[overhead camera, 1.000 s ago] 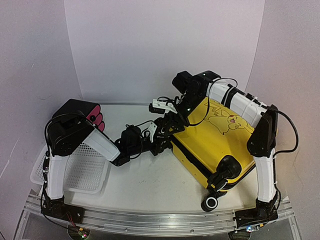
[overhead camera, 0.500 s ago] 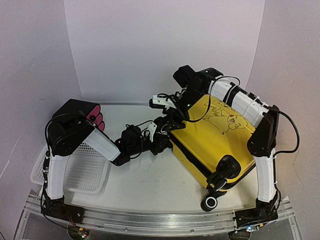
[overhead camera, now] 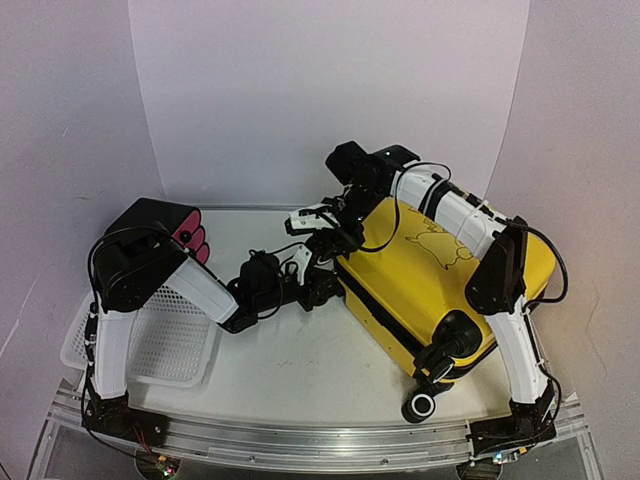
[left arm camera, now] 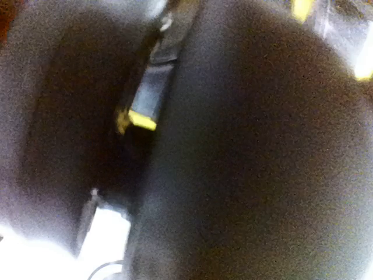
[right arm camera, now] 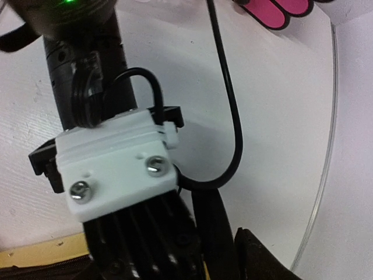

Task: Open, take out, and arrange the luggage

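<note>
The yellow suitcase lies flat on the right half of the table, with its cartoon drawing facing up. From overhead it looks shut. The step in hand appears to be starting the zipper.

The left gripper reaches in from the left and sits against the case's left corner, at the black zipper band. Its wrist view is a blur of dark shapes close around a slim dark tab, so I cannot tell whether the jaws grip it. The right gripper hovers just beyond, over the same corner, and the state of its jaws cannot be told either.

To do this well, the left jaws need a firm pinch on the pull itself. The draw should then follow the band round the corner rather than pull straight off it. The right arm would help most by pressing on the lid so the case does not slide. It should also keep clear of the left wrist, which it crowds.
</note>
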`<action>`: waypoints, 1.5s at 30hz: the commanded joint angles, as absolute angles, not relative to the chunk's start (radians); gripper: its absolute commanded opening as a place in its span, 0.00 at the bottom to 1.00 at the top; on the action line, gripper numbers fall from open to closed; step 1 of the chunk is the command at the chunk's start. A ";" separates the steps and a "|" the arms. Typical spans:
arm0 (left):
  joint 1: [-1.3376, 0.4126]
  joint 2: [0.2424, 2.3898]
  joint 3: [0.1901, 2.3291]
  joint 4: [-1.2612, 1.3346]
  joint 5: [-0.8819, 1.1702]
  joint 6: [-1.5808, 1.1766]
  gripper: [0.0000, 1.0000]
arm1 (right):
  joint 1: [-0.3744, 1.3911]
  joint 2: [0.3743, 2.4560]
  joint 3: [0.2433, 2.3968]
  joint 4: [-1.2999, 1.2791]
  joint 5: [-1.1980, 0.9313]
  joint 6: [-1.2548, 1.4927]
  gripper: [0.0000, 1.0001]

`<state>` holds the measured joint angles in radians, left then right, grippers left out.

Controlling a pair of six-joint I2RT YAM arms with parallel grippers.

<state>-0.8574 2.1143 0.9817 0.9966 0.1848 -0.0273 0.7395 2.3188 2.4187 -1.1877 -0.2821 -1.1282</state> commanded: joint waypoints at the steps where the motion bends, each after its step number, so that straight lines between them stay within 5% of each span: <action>1: -0.867 2.059 0.968 1.024 0.221 0.033 0.00 | 0.745 2.344 2.456 -1.271 -0.211 -1.194 0.51; 9: -0.841 2.071 0.994 1.030 0.239 -0.006 0.00 | 0.702 2.254 2.345 -1.293 -0.284 -1.169 0.01; 17: -0.836 2.088 0.968 1.034 0.109 -0.146 0.00 | 0.647 2.185 2.316 -1.349 -0.483 -1.136 0.00; 28: -0.817 2.074 0.938 1.158 0.304 -0.146 0.00 | 0.652 2.179 2.320 -1.563 -0.445 -1.273 0.00; 45: -0.789 2.108 1.010 0.988 0.090 -0.247 0.00 | 0.664 2.019 2.117 -1.560 -0.652 -1.285 0.00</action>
